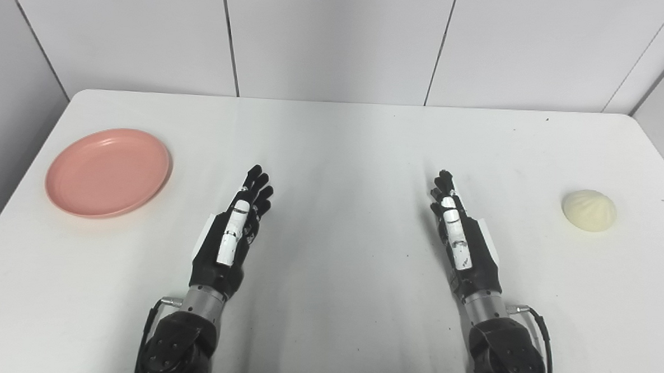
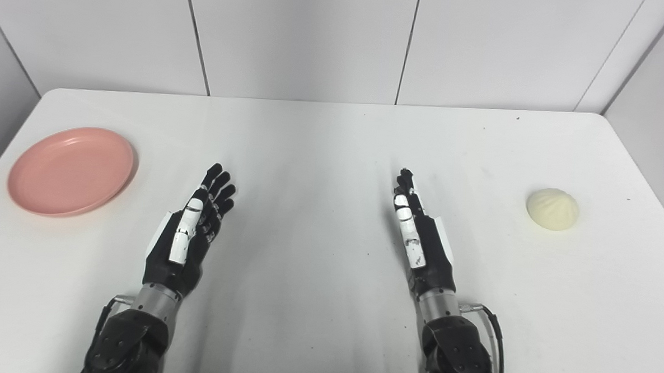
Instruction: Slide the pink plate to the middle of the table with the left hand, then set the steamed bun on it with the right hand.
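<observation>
Two black robot arms are reaching in from the near edge of the white table (image 1: pixel 325 332), each ending in a black hand with white plates on its back. The left hand (image 1: pixel 233 232) is hovering or resting near the near edge, left of the table's middle, with its fingers (image 1: pixel 259 186) stretched forward and slightly fanned, holding nothing. The right hand (image 1: pixel 460 237) is mirroring it right of the middle, turned edge-on with its fingers extended and lying close alongside one another, also holding nothing; whether either palm is touching the tabletop cannot be told. Both hands are sitting well apart from each other and from the two objects.

Farther out, the pink plate (image 1: pixel 108 172) is lying flat and empty close to the left edge, well apart from the left hand. At about the same depth, the steamed bun (image 1: pixel 589 210) is sitting near the right edge, a pale cream dome with pleats on top, well apart from the right hand.

Small dark specks are showing on the tabletop toward the far right corner. Beyond the far edge, pale wall panels (image 1: pixel 338 41) with thin dark seams are rising.
</observation>
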Action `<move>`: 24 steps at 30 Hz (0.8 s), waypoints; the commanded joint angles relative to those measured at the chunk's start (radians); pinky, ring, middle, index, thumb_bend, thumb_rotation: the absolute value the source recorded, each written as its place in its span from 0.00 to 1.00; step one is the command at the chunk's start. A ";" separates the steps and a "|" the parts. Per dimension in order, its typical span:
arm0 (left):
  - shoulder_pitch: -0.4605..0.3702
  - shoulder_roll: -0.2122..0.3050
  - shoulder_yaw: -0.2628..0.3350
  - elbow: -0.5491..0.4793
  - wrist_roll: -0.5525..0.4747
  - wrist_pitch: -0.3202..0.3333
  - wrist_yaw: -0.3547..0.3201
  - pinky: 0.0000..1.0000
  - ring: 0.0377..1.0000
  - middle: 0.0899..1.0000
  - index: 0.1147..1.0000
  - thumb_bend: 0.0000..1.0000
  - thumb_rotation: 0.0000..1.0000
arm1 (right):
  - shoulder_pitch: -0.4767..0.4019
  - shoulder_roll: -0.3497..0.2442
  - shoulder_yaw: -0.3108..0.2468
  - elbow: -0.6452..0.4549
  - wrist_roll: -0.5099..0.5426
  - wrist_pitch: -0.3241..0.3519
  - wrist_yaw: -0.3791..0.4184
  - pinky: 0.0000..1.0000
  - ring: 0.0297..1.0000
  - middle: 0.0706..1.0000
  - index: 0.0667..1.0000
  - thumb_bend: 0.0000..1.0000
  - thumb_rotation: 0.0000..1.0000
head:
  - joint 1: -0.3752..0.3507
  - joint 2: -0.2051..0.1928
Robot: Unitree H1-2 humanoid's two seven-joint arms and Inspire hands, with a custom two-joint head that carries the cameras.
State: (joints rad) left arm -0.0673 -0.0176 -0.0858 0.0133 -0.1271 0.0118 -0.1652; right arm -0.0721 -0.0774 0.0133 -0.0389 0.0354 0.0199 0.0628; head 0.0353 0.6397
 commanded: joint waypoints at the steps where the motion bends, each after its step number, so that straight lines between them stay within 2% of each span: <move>1: 0.030 0.004 0.003 0.034 0.000 0.043 0.006 1.00 0.98 0.99 1.00 0.39 1.00 | -0.005 0.005 0.001 0.018 -0.002 -0.005 0.001 1.00 1.00 1.00 1.00 0.27 1.00 | 0.001 0.000; 14: 0.027 0.003 0.004 0.046 -0.003 0.032 0.003 1.00 0.97 0.99 1.00 0.40 1.00 | -0.005 0.005 0.000 0.019 0.003 0.002 0.003 1.00 1.00 1.00 1.00 0.29 1.00 | 0.013 -0.001; 20: 0.020 -0.010 -0.003 0.051 0.006 0.034 0.011 1.00 0.97 0.99 1.00 0.39 1.00 | -0.007 -0.003 -0.006 0.018 0.003 0.006 0.004 1.00 1.00 1.00 1.00 0.28 1.00 | 0.086 -0.013; 24: 0.009 -0.026 -0.013 0.089 0.017 0.013 0.017 1.00 0.99 1.00 1.00 0.38 1.00 | -0.009 -0.023 -0.015 0.035 0.015 -0.015 0.021 1.00 1.00 1.00 1.00 0.27 1.00 | 0.151 -0.039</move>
State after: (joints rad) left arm -0.0843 -0.0318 -0.0920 0.0342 -0.1229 0.0085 -0.1605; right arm -0.0750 -0.0883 0.0077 -0.0315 0.0420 0.0194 0.0759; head 0.1657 0.6121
